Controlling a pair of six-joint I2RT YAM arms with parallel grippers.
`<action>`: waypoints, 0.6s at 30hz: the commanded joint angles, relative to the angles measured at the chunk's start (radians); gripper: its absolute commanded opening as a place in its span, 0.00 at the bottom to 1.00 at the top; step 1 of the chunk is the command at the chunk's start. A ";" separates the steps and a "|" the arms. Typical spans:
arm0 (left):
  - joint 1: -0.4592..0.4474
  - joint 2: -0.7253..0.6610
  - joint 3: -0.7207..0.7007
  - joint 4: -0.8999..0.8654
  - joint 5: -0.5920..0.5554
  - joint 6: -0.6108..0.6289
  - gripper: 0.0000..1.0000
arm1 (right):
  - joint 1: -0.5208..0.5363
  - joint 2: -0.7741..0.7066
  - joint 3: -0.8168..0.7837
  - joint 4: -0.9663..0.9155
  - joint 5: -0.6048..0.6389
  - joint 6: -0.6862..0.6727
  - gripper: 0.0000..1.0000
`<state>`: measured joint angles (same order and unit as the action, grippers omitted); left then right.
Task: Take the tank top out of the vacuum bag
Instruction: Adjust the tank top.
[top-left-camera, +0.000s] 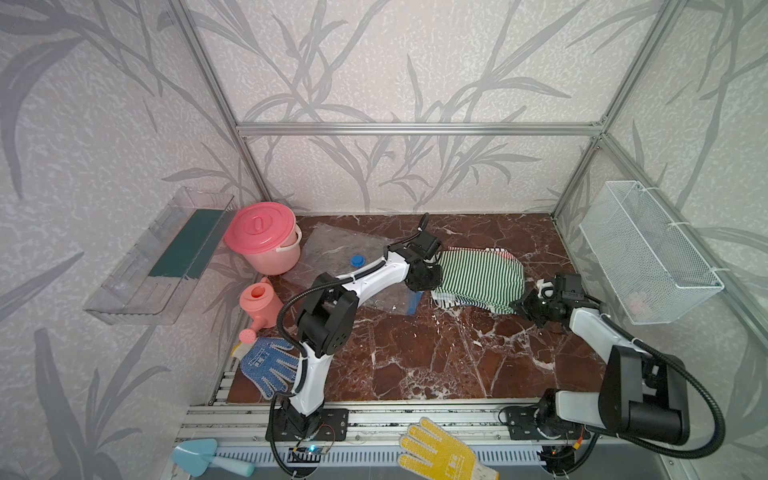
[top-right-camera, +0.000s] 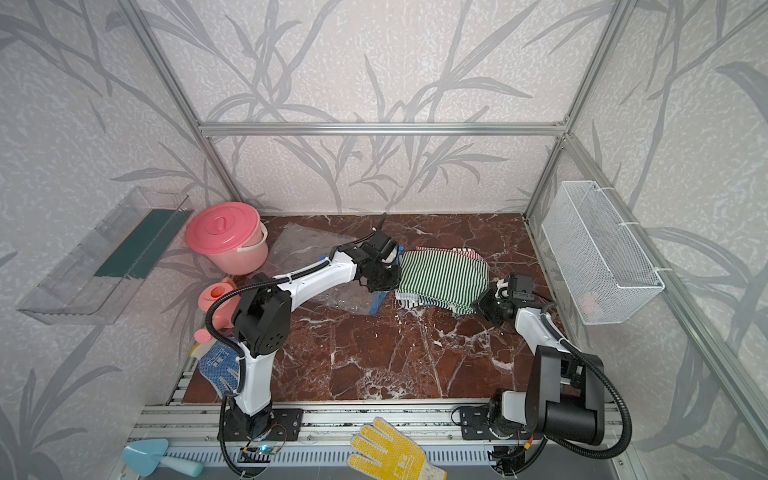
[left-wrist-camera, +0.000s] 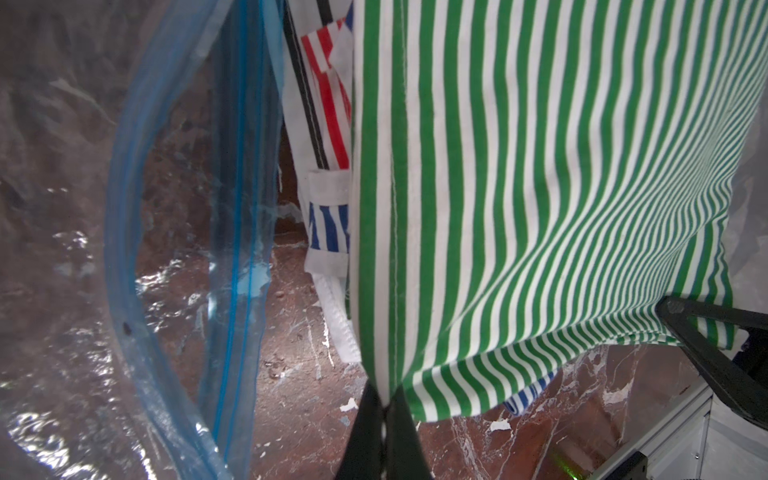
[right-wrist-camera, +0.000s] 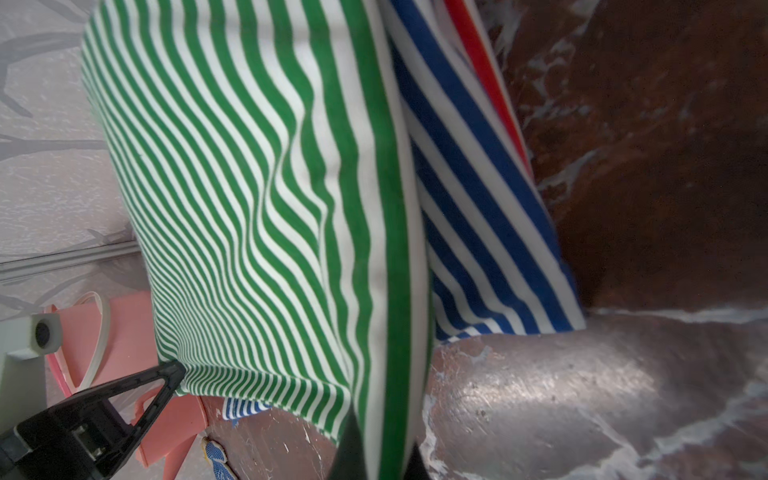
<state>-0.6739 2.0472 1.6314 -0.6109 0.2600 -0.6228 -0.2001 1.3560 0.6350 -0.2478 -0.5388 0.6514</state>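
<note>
**Front rail.** A yellow glove (top-left-camera: 440, 453) lies on the rail and a blue glove (top-left-camera: 268, 368) at the table's (top-left-camera: 415, 357) near left edge. Both are well apart from the work and pose no hazard.

**Right gripper** (right-wrist-camera: 380, 440). The jaws are pinched narrow on one hem corner of the tank top (top-left-camera: 478, 278). The bite takes in only the edge of the cloth, so a sharp pull could strip it free.

**Tank top.** The green-striped panel hangs stretched between the two grippers. Blue- and red-striped layers sag beneath it, and whether they touch the table cannot be told. If the arms draw apart unevenly, the weaker pinch is likely to let go and the garment to drop in a heap.

**Left gripper** (left-wrist-camera: 384, 407). The jaws are closed tight on the opposite hem corner, an equally shallow hold.

**Vacuum bag** (top-left-camera: 332, 249). It lies flat under the left forearm, its blue zip strip (left-wrist-camera: 237, 208) gaping just beside the garment's straps. The garment appears clear of the mouth. Trailing straps could catch the strip and drag the bag, and a low sweep of the left arm could push it.

**To the left.** The watering can (top-left-camera: 259, 305) and the pink bucket (top-left-camera: 266, 239) stand at the bag's left side, and a dragged bag could nudge either.
</note>
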 joint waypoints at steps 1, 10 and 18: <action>0.007 -0.059 -0.035 -0.019 -0.047 0.004 0.00 | -0.010 0.038 0.011 0.006 0.046 -0.042 0.00; 0.007 -0.027 -0.027 -0.039 -0.101 0.009 0.00 | -0.009 0.123 0.025 0.059 0.054 -0.041 0.00; -0.001 -0.110 -0.039 -0.025 -0.180 0.050 0.36 | -0.009 0.075 0.051 0.043 0.049 -0.047 0.54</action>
<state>-0.6815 2.0319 1.6005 -0.6060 0.1799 -0.6022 -0.2028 1.4719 0.6563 -0.1951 -0.5255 0.6182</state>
